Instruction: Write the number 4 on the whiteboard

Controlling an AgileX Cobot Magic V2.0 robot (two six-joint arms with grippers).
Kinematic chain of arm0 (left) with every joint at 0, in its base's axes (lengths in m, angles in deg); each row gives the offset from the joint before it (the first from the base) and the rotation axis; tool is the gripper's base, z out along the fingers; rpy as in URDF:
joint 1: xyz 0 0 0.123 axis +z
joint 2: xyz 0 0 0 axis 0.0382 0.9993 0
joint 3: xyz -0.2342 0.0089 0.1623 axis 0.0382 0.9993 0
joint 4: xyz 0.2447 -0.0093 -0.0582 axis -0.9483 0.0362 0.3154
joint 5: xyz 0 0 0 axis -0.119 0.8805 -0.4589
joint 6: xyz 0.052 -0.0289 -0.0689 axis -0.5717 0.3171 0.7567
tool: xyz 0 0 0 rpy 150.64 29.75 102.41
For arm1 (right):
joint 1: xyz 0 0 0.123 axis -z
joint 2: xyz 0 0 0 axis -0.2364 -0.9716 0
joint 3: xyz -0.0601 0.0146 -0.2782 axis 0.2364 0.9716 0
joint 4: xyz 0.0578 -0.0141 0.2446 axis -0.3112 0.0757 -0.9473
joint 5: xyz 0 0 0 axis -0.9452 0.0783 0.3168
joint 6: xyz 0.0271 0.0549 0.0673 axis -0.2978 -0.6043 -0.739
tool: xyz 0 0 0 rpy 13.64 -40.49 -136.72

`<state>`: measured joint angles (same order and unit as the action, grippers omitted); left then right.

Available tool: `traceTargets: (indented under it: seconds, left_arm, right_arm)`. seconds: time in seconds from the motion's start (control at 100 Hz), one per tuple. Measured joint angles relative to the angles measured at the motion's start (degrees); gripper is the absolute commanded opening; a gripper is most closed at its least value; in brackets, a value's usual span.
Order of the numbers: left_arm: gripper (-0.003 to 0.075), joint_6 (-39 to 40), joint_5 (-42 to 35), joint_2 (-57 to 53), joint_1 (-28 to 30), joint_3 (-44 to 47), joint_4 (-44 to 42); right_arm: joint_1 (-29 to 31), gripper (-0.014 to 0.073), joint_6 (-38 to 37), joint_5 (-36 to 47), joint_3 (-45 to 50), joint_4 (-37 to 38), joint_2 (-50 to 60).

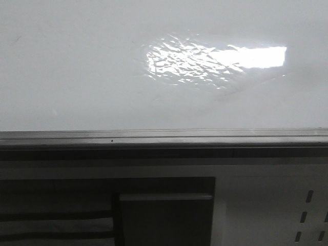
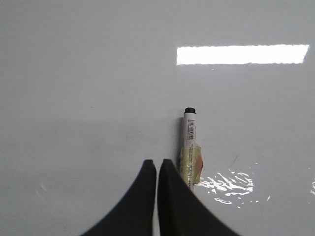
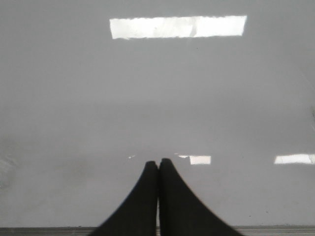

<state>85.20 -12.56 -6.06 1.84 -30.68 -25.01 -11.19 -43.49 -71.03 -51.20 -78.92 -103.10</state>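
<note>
The whiteboard fills the upper front view, glossy white with a grey edge rail and a rippled glare. No number 4 shows on it in any view. Neither gripper shows in the front view. In the left wrist view my left gripper is shut and empty over the board. A white marker with a black tip and a taped yellowish label lies on the board just beside the fingers. In the right wrist view my right gripper is shut and empty over the bare board.
Below the rail in the front view are a white perforated panel with slots and a dark recess holding a grey block. The board's rail also shows behind the right fingers.
</note>
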Motion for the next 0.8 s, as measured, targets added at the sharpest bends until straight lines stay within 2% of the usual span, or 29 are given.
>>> traceTargets:
  seconds: [0.16, 0.23, 0.28, 0.31, 0.43, 0.48, 0.57, 0.8]
  left_arm:
    - [-0.0018, 0.0, 0.0, 0.0, 0.0, 0.0, 0.0]
    - [0.0027, 0.0, 0.0, 0.0, 0.0, 0.0, 0.0]
    - [0.0112, 0.0, 0.0, 0.0, 0.0, 0.0, -0.21]
    - [0.0195, 0.0, 0.0, 0.0, 0.0, 0.0, -0.33]
    - [0.0495, 0.0, 0.0, 0.0, 0.0, 0.0, -0.44]
    - [0.0583, 0.0, 0.0, 0.0, 0.0, 0.0, -0.44]
    - [0.0612, 0.0, 0.0, 0.0, 0.0, 0.0, -0.44]
    - [0.057, 0.0, 0.0, 0.0, 0.0, 0.0, -0.53]
  right_arm:
    - [0.0, -0.007, 0.31, 0.0, 0.0, 0.0, 0.0]
    - [0.0, -0.0034, 0.31, 0.0, 0.0, 0.0, 0.0]
    - [0.0, 0.0027, 0.31, 0.0, 0.0, 0.0, 0.0]
    - [0.0, 0.0073, 0.31, 0.0, 0.0, 0.0, 0.0]
    - [0.0, 0.0344, 0.31, 0.0, 0.0, 0.0, 0.0]
    - [0.0, 0.0435, 0.31, 0.0, 0.0, 0.0, 0.0]
    - [0.0, 0.0515, 0.31, 0.0, 0.0, 0.0, 0.0]
    - [0.0, 0.051, 0.39, 0.0, 0.0, 0.0, 0.0]
